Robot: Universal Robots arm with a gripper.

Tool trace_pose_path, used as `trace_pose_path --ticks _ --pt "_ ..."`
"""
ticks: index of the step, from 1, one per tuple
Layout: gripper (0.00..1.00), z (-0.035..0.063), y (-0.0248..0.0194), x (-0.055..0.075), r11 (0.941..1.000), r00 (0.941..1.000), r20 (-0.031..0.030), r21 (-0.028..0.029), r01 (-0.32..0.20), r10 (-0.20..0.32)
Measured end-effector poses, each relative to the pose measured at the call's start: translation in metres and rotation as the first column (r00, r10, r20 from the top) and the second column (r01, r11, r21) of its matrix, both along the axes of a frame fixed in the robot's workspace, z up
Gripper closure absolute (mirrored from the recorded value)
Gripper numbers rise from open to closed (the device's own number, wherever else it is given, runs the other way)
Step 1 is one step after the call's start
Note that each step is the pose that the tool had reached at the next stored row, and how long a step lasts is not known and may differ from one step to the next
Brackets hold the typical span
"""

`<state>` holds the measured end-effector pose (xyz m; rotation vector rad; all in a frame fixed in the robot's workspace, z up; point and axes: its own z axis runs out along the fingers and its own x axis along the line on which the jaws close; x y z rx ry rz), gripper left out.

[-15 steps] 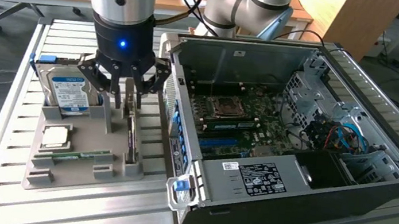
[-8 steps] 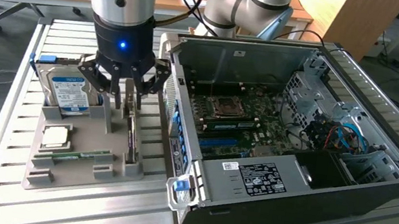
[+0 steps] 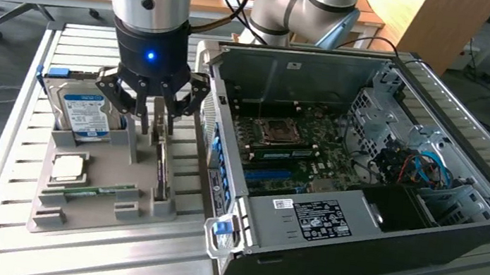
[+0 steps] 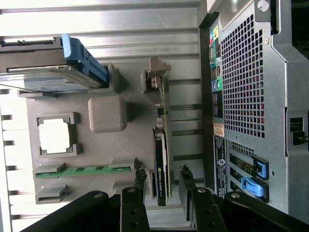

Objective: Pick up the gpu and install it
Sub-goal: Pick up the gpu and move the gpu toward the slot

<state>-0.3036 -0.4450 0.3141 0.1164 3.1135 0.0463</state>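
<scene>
Part-open end effector (image 3: 158, 124) is straddling thin dark rectangular gpu (image 3: 161, 166), left-centre of frame, w/o gripping it.

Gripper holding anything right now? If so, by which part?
Nothing held. The gripper is open, its fingers straddling one end of the gpu, which stands on edge in the grey tray, with gaps on both sides.

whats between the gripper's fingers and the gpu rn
Nothing: the wrist view shows the gripper straddling the gpu, a bare gap on each side.
</scene>
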Motion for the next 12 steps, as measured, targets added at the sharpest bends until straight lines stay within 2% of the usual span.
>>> trace_pose_path --ticks 12 --pt "0.58 -0.0036 0.0000 0.0000 1.0000 1.0000 0.0003 0.0004 0.000 0.000"
